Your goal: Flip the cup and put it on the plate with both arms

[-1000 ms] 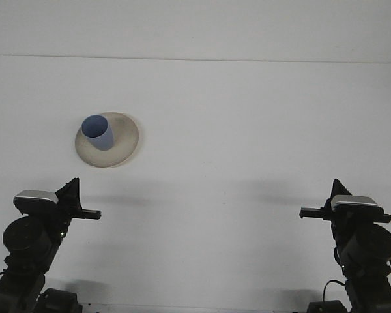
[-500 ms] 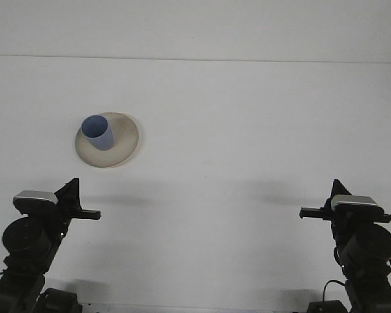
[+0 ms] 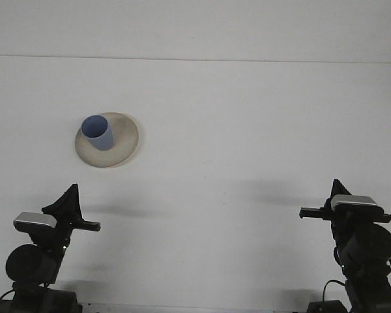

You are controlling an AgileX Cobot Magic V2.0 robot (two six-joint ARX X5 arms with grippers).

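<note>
A small blue cylindrical cup (image 3: 98,132) stands on the round beige plate (image 3: 120,147), left of the plate's centre, on the white table (image 3: 247,130). Both arms sit near the table's front edge, well apart from it.

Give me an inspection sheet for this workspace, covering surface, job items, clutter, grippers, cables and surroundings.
Surface: white table, plain, with soft shadows ahead of both arms.
Job's things: blue cup stands on the beige plate, at its left side; whether its top is open or closed is unclear.
Clutter: nothing seen.
Grippers: left gripper and right gripper are both near the front edge, well away from the cup and holding nothing; finger state unclear.
Cables: thin dark cable at the right arm's base; another at the bottom left corner.
Surroundings: white wall behind the table's far edge; nothing else seen.
</note>
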